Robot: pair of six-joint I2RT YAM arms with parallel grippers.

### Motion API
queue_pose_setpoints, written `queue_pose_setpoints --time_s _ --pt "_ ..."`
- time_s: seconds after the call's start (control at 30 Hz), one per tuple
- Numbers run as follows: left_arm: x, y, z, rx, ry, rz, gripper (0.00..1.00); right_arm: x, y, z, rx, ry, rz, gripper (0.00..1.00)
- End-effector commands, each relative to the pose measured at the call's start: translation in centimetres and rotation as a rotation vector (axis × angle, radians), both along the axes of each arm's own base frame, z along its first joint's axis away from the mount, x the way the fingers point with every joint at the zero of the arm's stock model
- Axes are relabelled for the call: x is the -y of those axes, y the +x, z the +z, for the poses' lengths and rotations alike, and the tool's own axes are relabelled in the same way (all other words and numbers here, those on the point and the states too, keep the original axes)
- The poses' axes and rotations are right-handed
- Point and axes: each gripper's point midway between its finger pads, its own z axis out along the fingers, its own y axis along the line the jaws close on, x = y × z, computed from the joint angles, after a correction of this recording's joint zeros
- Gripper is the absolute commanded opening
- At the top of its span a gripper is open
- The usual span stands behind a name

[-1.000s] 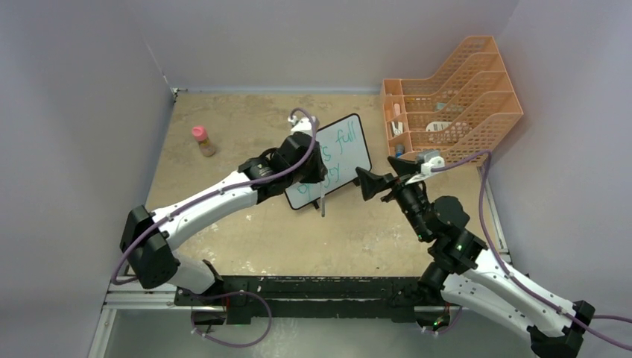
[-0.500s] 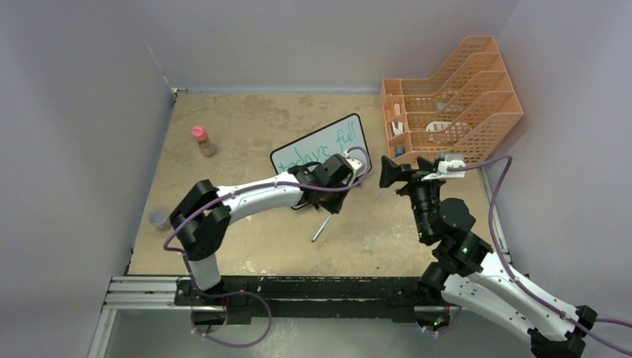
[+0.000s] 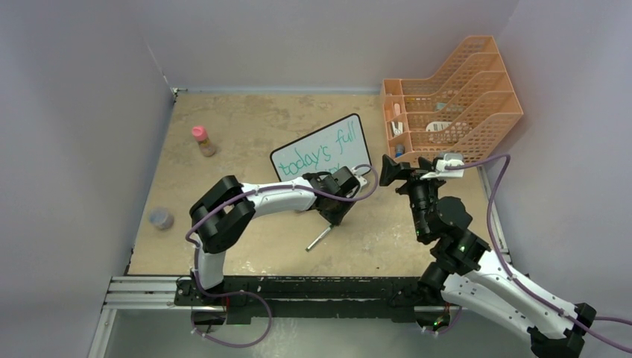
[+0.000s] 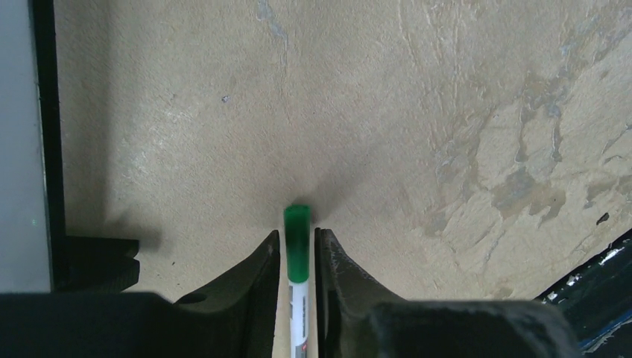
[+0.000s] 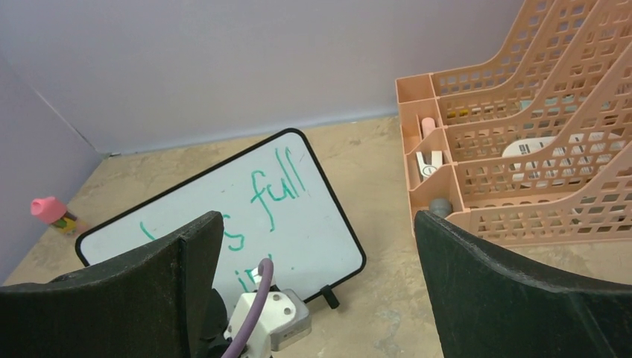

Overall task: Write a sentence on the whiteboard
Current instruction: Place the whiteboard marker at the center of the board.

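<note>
The whiteboard (image 3: 320,153) stands tilted at mid-table and reads "today's full" in green, with more writing hidden behind my left arm. It also shows in the right wrist view (image 5: 223,190). My left gripper (image 3: 337,215) is low in front of the board's near right corner. It is opening around a white marker (image 3: 319,239) with a green end (image 4: 296,231), which slants down and touches the table. My right gripper (image 3: 393,171) hovers wide open and empty just right of the board, facing it (image 5: 317,224).
An orange mesh file rack (image 3: 447,89) with small items stands at the back right. A pink-capped bottle (image 3: 203,140) stands at the back left. A small grey round object (image 3: 159,218) lies near the left wall. Walls enclose the table on three sides.
My left gripper has come down from the board face to the table in front of it, marker still between its fingers. The writing "today's" is now uncovered. My right gripper shifted slightly right.
</note>
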Motion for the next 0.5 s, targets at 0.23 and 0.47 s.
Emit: queue_pose_setpoints --time_s 0.23,0.47 --pt "1.9 1.8 6.8 0.082 -0.126 0.047 0.48 2.2 0.5 1.8 0.044 0.008 -0.139 0.99" --pt "-1.6 7.0 17.3 0.244 -0.313 0.227 0.57 3.6 0.4 2.4 0.064 -0.014 -0.201 0.99"
